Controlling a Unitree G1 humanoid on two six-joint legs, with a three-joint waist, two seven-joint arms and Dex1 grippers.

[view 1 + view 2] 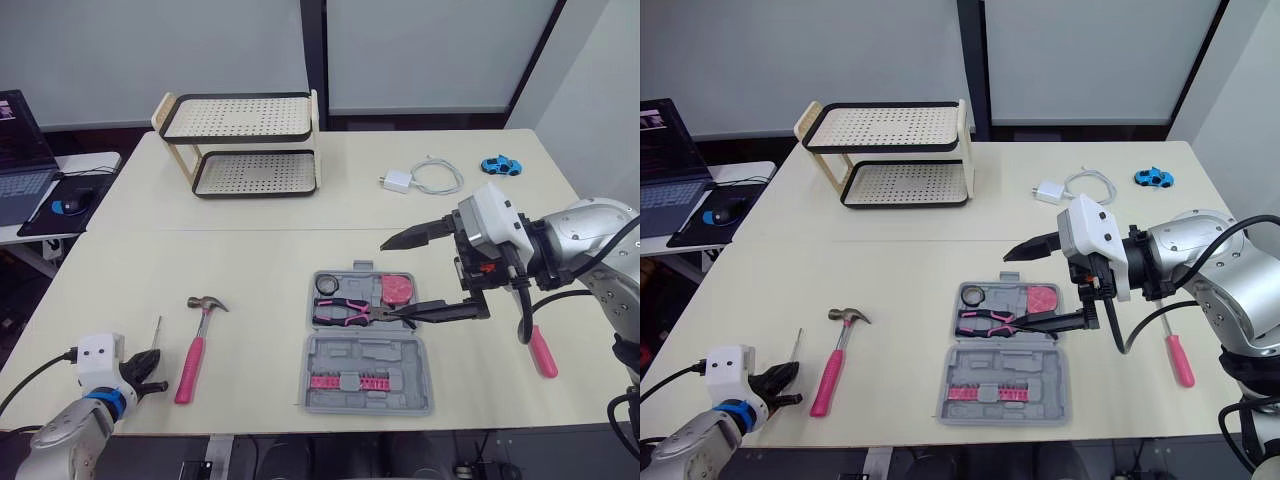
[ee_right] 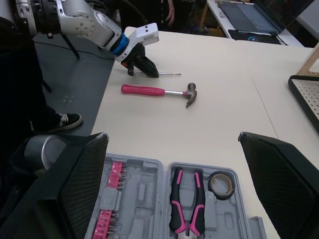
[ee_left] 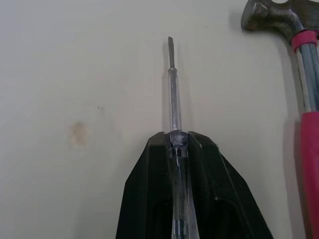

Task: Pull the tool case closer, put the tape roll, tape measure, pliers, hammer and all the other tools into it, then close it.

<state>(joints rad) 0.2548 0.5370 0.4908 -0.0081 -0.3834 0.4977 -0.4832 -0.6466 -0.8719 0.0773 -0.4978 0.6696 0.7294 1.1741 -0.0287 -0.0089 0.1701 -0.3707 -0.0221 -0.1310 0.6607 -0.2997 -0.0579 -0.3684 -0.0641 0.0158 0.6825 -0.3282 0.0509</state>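
**A:** The left gripper (image 3: pixel 178 137) is clenched on the slim clear-handled steel screwdriver (image 3: pixel 172 84), well left of the open grey plastic tool case (image 1: pixel 420 360). It sits just left of the pink-handled claw hammer (image 1: pixel 196 345).

**B:** And the right gripper (image 1: pixel 388 281) hangs over the case, fingers spread wide, holding nothing. The pink-and-black pliers (image 1: pixel 345 312), black tape roll (image 1: pixel 327 285) and round pink tape measure (image 1: pixel 397 289) lie inside the case.

**A:** So the screwdriver has to travel. How would you play it?

**B:** Lift first, I'd say, then swing, so the tip clears the hammer on the way to the case. Keep the shaft level.

**A:** And the landing?

**B:** A free slot, not on top of the pliers, or the lid may not shut. The right arm should clear the case first. The pink-handled screwdriver (image 1: pixel 541 352) just right of the case looks like its job.
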